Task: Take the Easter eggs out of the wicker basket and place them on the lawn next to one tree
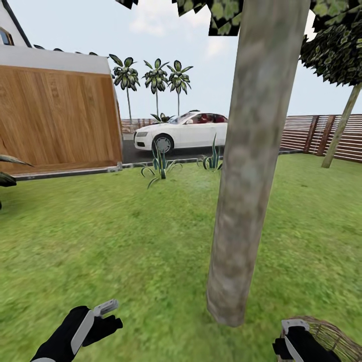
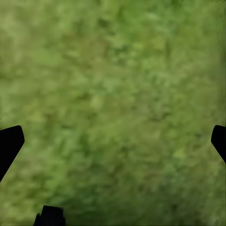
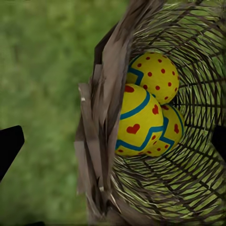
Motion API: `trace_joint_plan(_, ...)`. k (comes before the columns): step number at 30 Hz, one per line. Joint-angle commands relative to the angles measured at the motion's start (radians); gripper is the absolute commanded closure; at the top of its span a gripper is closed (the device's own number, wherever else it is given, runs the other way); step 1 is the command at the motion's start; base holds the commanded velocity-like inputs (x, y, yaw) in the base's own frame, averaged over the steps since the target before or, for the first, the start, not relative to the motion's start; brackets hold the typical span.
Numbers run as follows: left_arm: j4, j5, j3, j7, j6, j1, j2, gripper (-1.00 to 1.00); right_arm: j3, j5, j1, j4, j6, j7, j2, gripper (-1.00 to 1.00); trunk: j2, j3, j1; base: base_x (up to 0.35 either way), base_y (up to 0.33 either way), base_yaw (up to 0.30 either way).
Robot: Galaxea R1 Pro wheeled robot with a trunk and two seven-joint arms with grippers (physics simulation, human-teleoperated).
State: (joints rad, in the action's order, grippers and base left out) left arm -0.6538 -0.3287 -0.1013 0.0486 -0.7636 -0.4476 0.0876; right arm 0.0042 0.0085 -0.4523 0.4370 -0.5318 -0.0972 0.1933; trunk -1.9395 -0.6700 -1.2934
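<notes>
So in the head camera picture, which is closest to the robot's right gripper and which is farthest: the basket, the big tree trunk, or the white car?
1. wicker basket, touching-close beside the right gripper
2. tree trunk, ahead, slightly left
3. white car, far off on the driveway

Thick mottled tree trunk (image 1: 251,166) rising from the lawn (image 1: 125,241). Left gripper (image 1: 103,314) low over grass, fingers apart; right gripper (image 1: 291,334) beside the wicker basket (image 1: 334,337). Beyond: white car (image 1: 181,131), wooden fence (image 1: 311,133), palms (image 1: 156,78).
</notes>
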Motion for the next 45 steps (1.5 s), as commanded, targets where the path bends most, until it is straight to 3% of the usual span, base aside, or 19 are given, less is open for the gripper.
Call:
trace_joint_plan(1, -0.001, -0.009, -0.001, 0.005, -0.005, 0.0, 0.0, -1.0, 0.0, 0.002, 0.0, 0.002, -0.006, -0.002, 0.0, -1.0, 0.007, 0.002, 0.004, 0.0, 0.0, 0.0)
trace_joint_plan(8, -0.001, -0.009, -0.002, 0.005, -0.005, 0.0, 0.0, -1.0, 0.001, 0.011, 0.0, 0.01, -0.023, 0.004, 0.016, -1.0, 0.056, 0.024, 0.031, 0.0, 0.0, 0.0)
trace_joint_plan(11, -0.001, -0.009, -0.003, 0.005, -0.005, 0.0, 0.0, -1.0, 0.0, 0.008, 0.0, 0.013, -0.031, 0.014, 0.062, -1.0, 0.077, 0.033, 0.042, 0.0, 0.0, 0.0)
trace_joint_plan(14, -0.001, -0.009, -0.002, 0.005, -0.005, 0.0, 0.0, -1.0, 0.0, 0.006, 0.0, 0.014, -0.032, 0.028, 0.088, -1.0, 0.098, 0.043, 0.054, 0.0, 0.0, 0.0)
trace_joint_plan(19, -0.001, -0.009, -0.002, 0.005, -0.005, 0.0, 0.0, -1.0, -0.001, 0.008, 0.0, 0.014, -0.033, 0.032, 0.096, -1.0, 0.133, 0.059, 0.073, 0.0, 0.0, 0.0)
trace_joint_plan(28, -0.001, -0.009, -0.001, 0.005, -0.003, 0.0, -0.002, -1.0, 0.002, 0.01, 0.0, 0.014, -0.033, 0.031, 0.085, -1.0, 0.133, 0.059, 0.073, 0.0, 0.0, 0.0)
trace_joint_plan(40, -0.001, -0.009, 0.001, 0.005, -0.003, 0.0, -0.003, -1.0, -0.007, -0.003, 0.0, 0.016, -0.033, 0.037, 0.109, -1.0, 0.133, 0.059, 0.073, 0.0, 0.0, 0.0)
trace_joint_plan(45, -0.001, -0.008, 0.002, 0.006, -0.003, 0.0, -0.004, -1.0, -0.008, 0.003, 0.0, 0.016, -0.033, 0.086, 0.119, -1.0, 0.133, 0.059, 0.073, 0.0, 0.0, 0.0)
